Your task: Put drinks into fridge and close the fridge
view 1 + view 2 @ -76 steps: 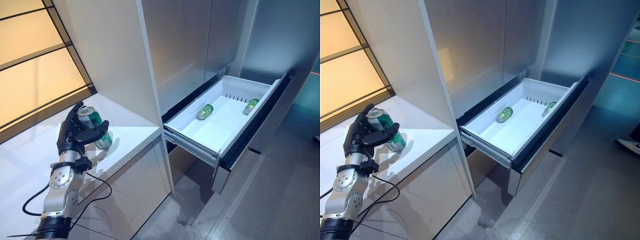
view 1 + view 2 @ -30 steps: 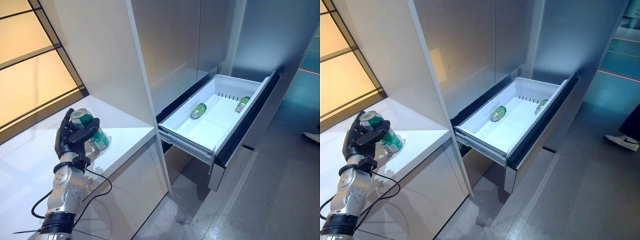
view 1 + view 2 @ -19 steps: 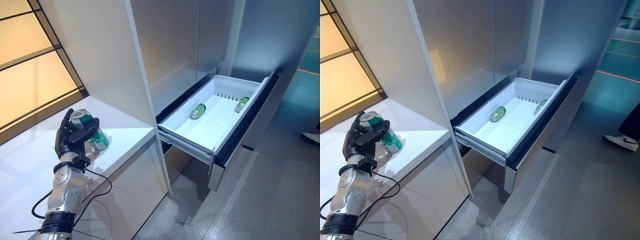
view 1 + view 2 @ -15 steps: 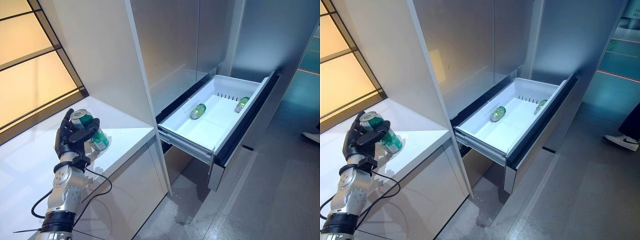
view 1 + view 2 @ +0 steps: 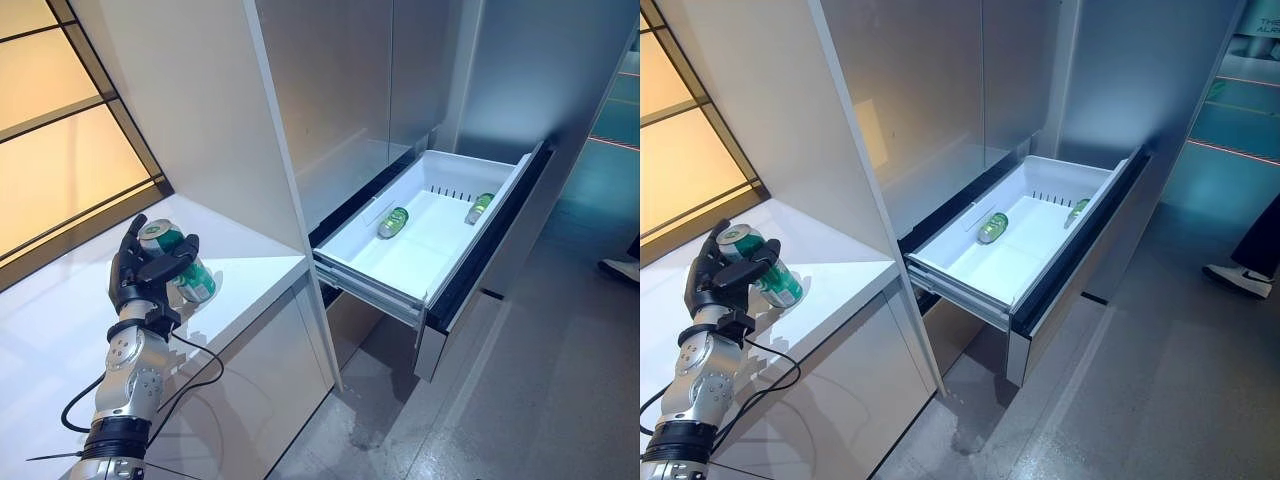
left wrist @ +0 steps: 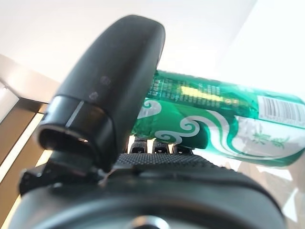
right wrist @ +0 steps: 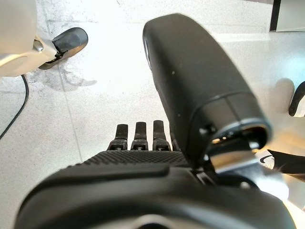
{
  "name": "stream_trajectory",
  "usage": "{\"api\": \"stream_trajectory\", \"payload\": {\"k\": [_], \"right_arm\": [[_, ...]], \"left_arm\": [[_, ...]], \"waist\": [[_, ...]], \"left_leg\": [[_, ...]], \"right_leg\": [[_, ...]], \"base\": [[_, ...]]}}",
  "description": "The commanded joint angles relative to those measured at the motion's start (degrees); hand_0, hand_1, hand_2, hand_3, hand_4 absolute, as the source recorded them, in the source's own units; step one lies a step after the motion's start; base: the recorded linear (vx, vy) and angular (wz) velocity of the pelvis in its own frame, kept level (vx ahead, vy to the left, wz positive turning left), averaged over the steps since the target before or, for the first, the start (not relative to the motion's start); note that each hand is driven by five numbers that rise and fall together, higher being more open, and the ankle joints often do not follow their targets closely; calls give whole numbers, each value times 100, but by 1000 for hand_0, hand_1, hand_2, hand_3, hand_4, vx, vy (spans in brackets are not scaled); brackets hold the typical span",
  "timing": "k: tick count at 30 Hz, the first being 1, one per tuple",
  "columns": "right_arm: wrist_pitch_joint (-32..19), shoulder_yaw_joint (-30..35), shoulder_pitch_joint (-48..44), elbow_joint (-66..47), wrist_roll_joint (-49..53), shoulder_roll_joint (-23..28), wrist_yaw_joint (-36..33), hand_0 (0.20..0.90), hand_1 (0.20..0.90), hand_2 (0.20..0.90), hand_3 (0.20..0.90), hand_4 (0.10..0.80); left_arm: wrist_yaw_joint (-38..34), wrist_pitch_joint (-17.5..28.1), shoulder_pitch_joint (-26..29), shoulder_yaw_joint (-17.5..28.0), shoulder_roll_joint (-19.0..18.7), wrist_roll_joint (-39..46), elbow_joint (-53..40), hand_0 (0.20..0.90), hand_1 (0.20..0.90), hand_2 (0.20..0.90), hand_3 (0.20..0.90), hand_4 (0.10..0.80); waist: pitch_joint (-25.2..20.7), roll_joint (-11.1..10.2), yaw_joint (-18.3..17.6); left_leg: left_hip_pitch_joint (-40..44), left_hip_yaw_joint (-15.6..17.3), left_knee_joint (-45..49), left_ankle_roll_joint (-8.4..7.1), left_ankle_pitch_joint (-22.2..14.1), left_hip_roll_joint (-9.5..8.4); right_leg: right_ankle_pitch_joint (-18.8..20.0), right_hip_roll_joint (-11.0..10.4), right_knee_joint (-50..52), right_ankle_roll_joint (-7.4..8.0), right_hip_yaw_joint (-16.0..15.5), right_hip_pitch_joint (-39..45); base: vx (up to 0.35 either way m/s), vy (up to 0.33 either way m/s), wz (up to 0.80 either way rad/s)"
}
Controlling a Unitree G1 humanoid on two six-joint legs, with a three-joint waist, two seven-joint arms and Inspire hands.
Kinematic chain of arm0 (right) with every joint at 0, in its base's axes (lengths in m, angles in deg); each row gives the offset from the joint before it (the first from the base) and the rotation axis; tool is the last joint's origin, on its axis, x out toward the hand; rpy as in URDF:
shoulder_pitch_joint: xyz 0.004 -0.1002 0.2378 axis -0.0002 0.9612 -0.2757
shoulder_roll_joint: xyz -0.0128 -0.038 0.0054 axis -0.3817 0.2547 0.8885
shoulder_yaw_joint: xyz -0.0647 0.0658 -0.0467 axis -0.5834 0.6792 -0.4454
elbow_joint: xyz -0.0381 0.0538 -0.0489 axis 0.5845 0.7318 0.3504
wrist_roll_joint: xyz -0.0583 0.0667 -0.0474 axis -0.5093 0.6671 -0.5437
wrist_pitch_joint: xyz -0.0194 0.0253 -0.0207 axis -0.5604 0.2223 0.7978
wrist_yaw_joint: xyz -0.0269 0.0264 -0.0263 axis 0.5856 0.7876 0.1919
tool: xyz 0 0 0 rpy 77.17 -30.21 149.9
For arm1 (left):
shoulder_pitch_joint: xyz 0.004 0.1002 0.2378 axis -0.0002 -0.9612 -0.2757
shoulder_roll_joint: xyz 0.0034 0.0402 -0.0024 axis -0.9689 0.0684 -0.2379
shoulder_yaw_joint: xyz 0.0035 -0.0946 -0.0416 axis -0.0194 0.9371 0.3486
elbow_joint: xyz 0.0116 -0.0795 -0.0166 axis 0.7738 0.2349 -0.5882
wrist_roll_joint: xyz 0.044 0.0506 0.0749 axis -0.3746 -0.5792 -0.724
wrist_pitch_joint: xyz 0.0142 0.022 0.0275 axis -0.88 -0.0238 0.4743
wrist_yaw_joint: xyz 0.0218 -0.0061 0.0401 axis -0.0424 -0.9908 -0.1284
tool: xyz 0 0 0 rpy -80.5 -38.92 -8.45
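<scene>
My left hand (image 5: 138, 277) is open around a green drink can (image 5: 199, 282), which stands on the white counter (image 5: 250, 270) at the lower left. The left wrist view shows the thumb (image 6: 109, 90) curled across the can (image 6: 228, 124). The fridge drawer (image 5: 366, 284) stands pulled out to the right of the counter. Two green drinks lie in it, one near the middle (image 5: 392, 222) and one at the far side (image 5: 479, 208). My right hand (image 7: 143, 191) shows only in its own wrist view, hanging open over the floor and holding nothing.
A tall white panel (image 5: 200, 110) rises between the counter and the fridge's grey doors (image 5: 350, 90). Grey floor (image 5: 540, 400) lies in front of the drawer. A person's shoe (image 5: 1238, 280) stands at the right edge.
The camera has moved, so the whole picture has drifted left. My left hand stays open around the can. The drawer stays pulled out.
</scene>
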Motion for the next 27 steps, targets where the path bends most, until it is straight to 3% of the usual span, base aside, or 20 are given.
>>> {"api": "stream_trajectory", "payload": {"k": [1,8,9,10,11,27], "right_arm": [[-335,87,-377,146,57,75,-242,900,900,900,900,800],[-343,74,-385,138,68,69,-250,900,900,900,900,800],[-340,73,-387,137,68,70,-251,900,900,900,900,800],[-345,72,-390,142,67,74,-251,900,900,900,900,800],[-351,63,-390,140,72,69,-259,900,900,900,900,800],[-525,49,-412,116,23,67,-262,900,900,900,900,800]], "left_arm": [[2,464,1180,205,-736,-276,78,900,900,900,900,800],[55,347,1208,178,-775,-358,144,900,900,900,900,800],[81,324,1207,170,-782,-358,145,815,815,815,801,701],[113,299,1211,159,-792,-373,165,521,521,521,458,358],[129,282,1221,140,-798,-380,164,300,300,300,200,100],[450,67,1348,-73,-947,-497,133,300,300,300,200,100]], "waist": [[-154,-102,-89],[-150,-96,-95],[-149,-96,-94],[-149,-94,-98],[-152,-94,-100],[-143,-82,-133]], "left_leg": [[-21,-9,263,174,-641,-444],[-24,-9,265,173,-639,-446],[-24,-8,266,173,-639,-447],[-18,-3,265,174,-641,-446],[-14,-1,263,175,-643,-447],[-22,18,285,184,-643,-453]], "right_leg": [[-940,13,869,250,205,-145],[-941,10,879,253,212,-154],[-941,9,880,252,211,-154],[-940,10,881,252,211,-153],[-940,11,877,251,213,-149],[-910,22,860,259,270,-158]], "base": [[0,0,0],[0,0,0],[0,0,0],[0,0,0],[0,0,0],[0,0,0]]}}
